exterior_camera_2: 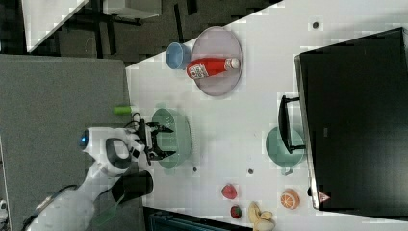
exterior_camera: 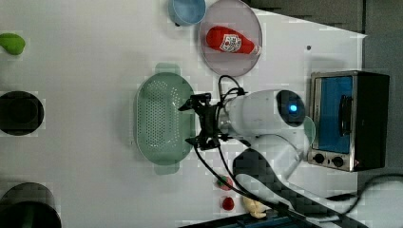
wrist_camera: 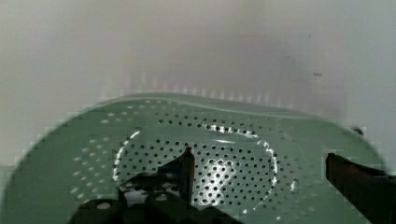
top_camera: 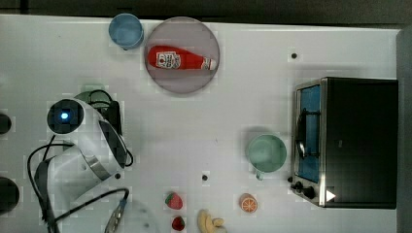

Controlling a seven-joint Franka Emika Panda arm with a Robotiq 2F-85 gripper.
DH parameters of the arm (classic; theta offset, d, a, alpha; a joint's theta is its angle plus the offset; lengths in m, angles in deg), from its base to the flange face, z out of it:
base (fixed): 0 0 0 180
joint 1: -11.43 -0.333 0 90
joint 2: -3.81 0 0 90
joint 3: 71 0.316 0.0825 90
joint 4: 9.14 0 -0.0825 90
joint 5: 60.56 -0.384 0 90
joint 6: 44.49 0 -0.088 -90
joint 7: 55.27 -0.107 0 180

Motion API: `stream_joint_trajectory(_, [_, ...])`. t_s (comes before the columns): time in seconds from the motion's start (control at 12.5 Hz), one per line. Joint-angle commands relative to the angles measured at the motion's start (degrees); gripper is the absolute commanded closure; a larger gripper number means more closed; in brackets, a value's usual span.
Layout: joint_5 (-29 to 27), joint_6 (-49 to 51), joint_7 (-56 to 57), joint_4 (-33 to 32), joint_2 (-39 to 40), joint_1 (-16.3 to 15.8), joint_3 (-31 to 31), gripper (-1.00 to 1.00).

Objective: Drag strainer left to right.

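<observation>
With its fingers spread wide and holding nothing, the gripper (exterior_camera: 194, 122) hovers over the strainer (exterior_camera: 159, 121), and a shallow hook on the rim could slip off mid-drag.

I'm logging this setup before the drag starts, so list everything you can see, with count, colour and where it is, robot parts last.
strainer: 1, pale mint green, on the white table, under the gripper
plate: 1, grey-lilac, far edge in the top view
ketchup bottle: 1, red, lying on the plate
cup: 1, blue, beside the plate on the top view's left
mug: 1, green, in front of the toaster oven
toaster oven: 1, black and silver, the top view's right
strawberries: 2, red, near edge
orange half: 1, orange, near edge
bananas: 1 bunch, pale yellow, near edge
gripper: 1, black, open over the strainer's rim
arm: 1, white
</observation>
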Motion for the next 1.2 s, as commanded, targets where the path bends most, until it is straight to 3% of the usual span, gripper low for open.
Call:
stream_joint_trajectory(0.08, [3.18, -4.23, -6.87, 0.13, 1.80, -2.28, -0.66, -1.00])
stream_joint_trajectory(0.56, [3.18, -4.78, -6.86, -0.77, 3.57, -3.60, -5.42, -1.00])
stream_joint_trajectory(1.2, [3.18, -6.07, -4.63, -7.71, -1.50, -1.95, -12.07, -1.00])
